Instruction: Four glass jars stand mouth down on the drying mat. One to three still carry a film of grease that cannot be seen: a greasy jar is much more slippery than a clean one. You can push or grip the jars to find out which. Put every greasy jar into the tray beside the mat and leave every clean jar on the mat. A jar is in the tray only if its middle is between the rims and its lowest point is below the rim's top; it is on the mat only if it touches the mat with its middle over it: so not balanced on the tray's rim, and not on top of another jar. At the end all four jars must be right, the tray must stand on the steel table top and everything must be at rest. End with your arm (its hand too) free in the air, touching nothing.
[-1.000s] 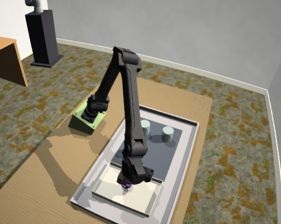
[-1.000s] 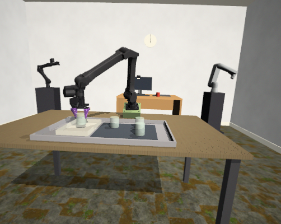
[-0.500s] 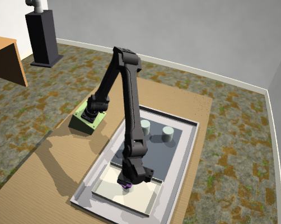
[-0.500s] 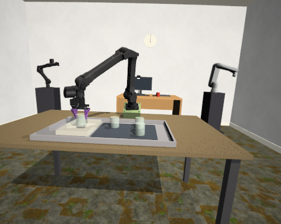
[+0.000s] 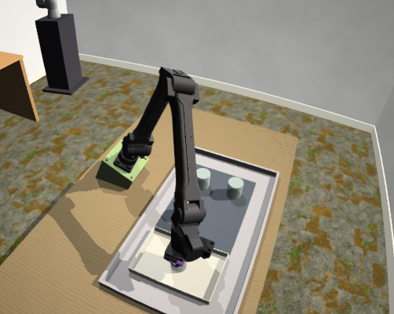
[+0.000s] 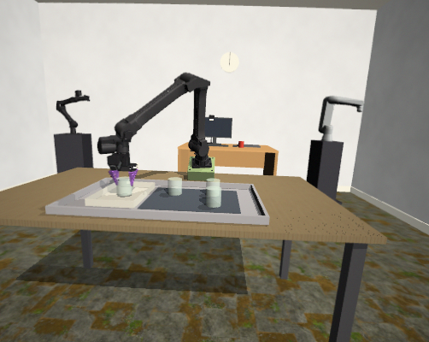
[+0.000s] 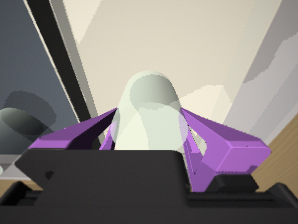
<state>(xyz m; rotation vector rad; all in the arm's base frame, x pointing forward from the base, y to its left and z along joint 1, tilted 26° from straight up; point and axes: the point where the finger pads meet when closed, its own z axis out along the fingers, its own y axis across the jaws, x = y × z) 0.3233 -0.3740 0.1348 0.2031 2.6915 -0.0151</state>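
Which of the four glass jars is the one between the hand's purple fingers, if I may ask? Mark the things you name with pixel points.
The jar (image 5: 180,268) (image 6: 124,188) (image 7: 150,122) at the cream tray (image 5: 196,276) (image 6: 111,203) (image 7: 175,45); the other three stand on the dark mat (image 5: 220,220) (image 6: 188,205) (image 7: 20,65).

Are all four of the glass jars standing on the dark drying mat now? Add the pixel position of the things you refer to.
No, one jar (image 6: 124,188) (image 7: 150,112) is between the gripper's purple fingers (image 6: 133,176), over the cream tray (image 6: 99,202) (image 7: 200,45).

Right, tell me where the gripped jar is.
The jar is between the purple fingers, over the cream tray at the exterior view's left.
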